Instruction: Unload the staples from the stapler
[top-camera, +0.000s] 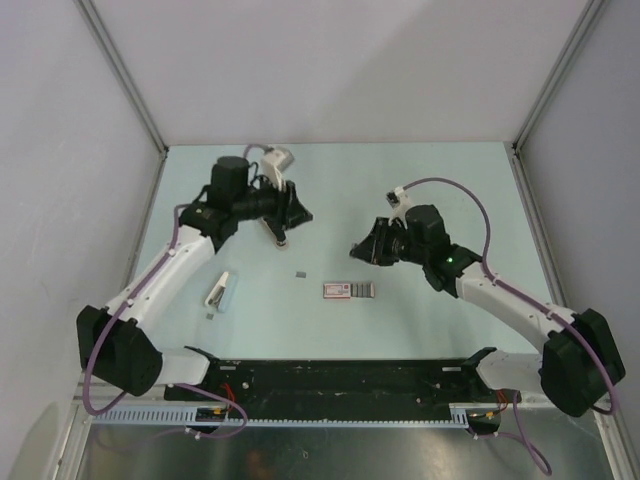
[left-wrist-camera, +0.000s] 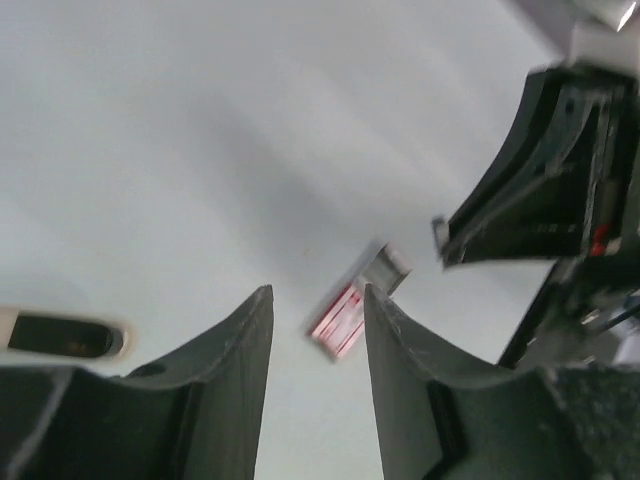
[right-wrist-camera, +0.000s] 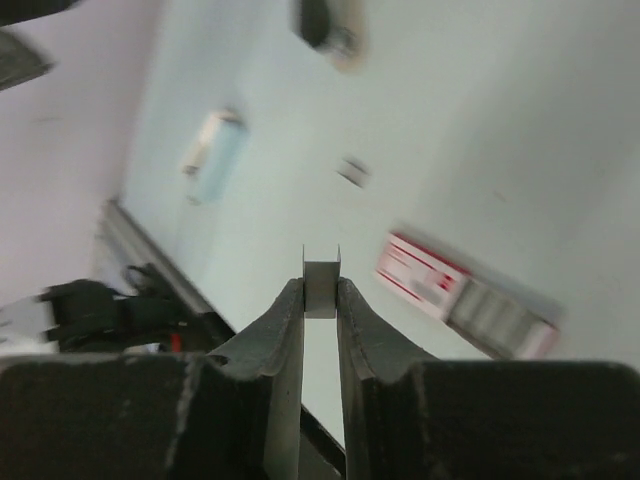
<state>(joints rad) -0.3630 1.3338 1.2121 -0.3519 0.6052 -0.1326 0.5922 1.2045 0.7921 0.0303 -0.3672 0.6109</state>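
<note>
The box of staples is a small flat pinkish-red and white oblong with a grey end, lying on the table between the two arms. It also shows in the left wrist view and the right wrist view. My right gripper hovers just up-right of it, shut on a small U-shaped metal strip of staples held at the fingertips. My left gripper is open and empty above the table, up-left of the box; the box shows beyond its fingers.
A pale blue and white oblong thing lies left of the box of staples, also in the right wrist view. A tiny grey piece lies between them, and another below the blue thing. The black base rail runs along the near edge.
</note>
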